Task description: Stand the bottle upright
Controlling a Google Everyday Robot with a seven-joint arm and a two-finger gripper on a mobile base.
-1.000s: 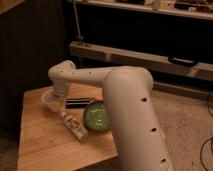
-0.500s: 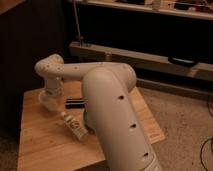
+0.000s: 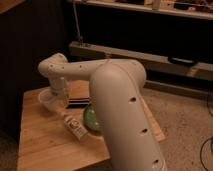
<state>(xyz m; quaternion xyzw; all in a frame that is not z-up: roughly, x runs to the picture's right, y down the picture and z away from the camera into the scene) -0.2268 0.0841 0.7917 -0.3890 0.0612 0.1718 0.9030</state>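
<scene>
Plainly, the bottle [image 3: 75, 126] lies on its side on the wooden desk [image 3: 40, 142], just left of the green bowl [image 3: 90, 118]. Farther left of the bowl, the pincer [image 3: 60, 93] hangs at a translucent cup [image 3: 49, 101]; open or closed, I cannot tell.

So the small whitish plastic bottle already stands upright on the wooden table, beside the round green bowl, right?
No. The camera view shows the small whitish plastic bottle lying on its side, not upright, on the wooden table beside the round green bowl. The gripper is farther back, by the translucent plastic cup.
</scene>
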